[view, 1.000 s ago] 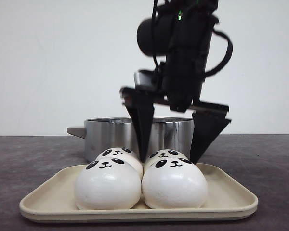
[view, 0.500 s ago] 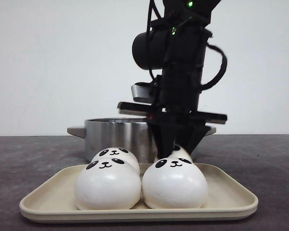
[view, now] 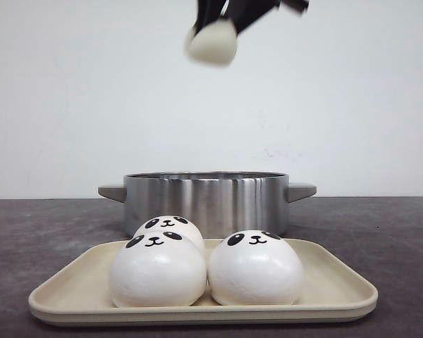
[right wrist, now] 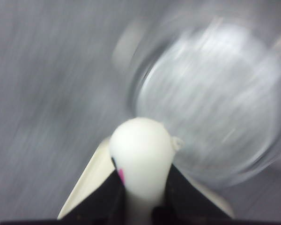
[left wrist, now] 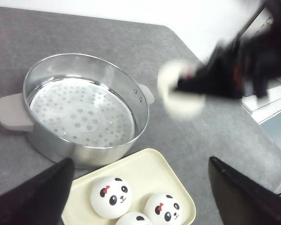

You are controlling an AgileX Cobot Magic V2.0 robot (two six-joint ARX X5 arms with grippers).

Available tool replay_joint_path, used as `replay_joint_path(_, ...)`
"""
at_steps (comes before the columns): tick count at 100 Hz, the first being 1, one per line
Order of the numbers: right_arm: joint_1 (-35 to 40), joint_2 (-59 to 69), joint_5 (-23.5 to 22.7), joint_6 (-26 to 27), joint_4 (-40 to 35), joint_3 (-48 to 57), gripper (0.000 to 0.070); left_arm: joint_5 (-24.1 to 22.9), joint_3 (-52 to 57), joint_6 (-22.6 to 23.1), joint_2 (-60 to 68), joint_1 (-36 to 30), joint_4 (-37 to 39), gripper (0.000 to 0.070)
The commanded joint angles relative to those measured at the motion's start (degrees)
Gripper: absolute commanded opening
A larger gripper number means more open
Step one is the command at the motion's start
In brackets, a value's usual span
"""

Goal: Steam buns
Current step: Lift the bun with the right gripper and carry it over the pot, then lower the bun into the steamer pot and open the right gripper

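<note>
Front view: a plain white wall is standing behind a dark grey speckled bench (view: 49, 232). A cream rectangular plastic tray (view: 338, 282) is resting on the bench at the near edge, and three glossy white dome-shaped buns with black panda faces are sitting on it: one at front left (view: 157, 271), one at front right (view: 255, 270), and one behind the front-left bun (view: 169, 227). The two front buns are touching. A round stainless-steel steamer pot with grey side handles (view: 204, 201) is standing just behind the tray. High above the pot, at the top edge of the frame, the black right tool (view: 222, 21) is gripping a fourth white bun (view: 211, 44); the picture is blurred there.

Left wrist view: the steamer pot (left wrist: 82, 112) is showing a perforated plate (left wrist: 79, 112) inside, with nothing lying on it. The tray (left wrist: 145, 176) is lying beside the pot, carrying the three buns; two faces with small red marks are showing (left wrist: 110, 203) (left wrist: 162, 208). The right tool (left wrist: 196, 86) is appearing blurred, clamped on the fourth bun (left wrist: 178, 91) in the air, to one side of the pot. The left tool's black fingers (left wrist: 35, 197) are standing wide apart, holding nothing.

Right wrist view: the frame is heavily blurred. The right tool's dark fingers (right wrist: 105, 199) are pressing on both sides of the white bun (right wrist: 141, 152), with the pot (right wrist: 210, 108) and a tray corner (right wrist: 91, 180) lying beneath.
</note>
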Motion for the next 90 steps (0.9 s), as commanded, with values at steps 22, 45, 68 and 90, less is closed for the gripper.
replay_joint_path(22, -5.64, 6.91, 0.17, -5.38, 8.44, 4.94, 0.0004, -0.76, 0.70, 0.44, 0.17, -0.26, 1.20, 0.0555)
replay_joint_path(45, -8.46, 17.27, 0.52, -6.82, 14.01, 4.96, 0.0004, -1.22, 0.70, 0.44, 0.17, -0.24, 1.18, 0.0555)
replay_joint_path(68, -9.79, 27.28, 3.19, -6.80, 20.17, 4.96, 0.0004, -1.33, 0.70, 0.44, 0.17, -0.24, 1.09, 0.0555)
replay_joint_path(90, -10.91, 32.81, 3.26, -6.58, 19.10, 4.94, 0.0004, -1.36, 0.70, 0.66, 0.20, -0.24, 0.74, 0.0555)
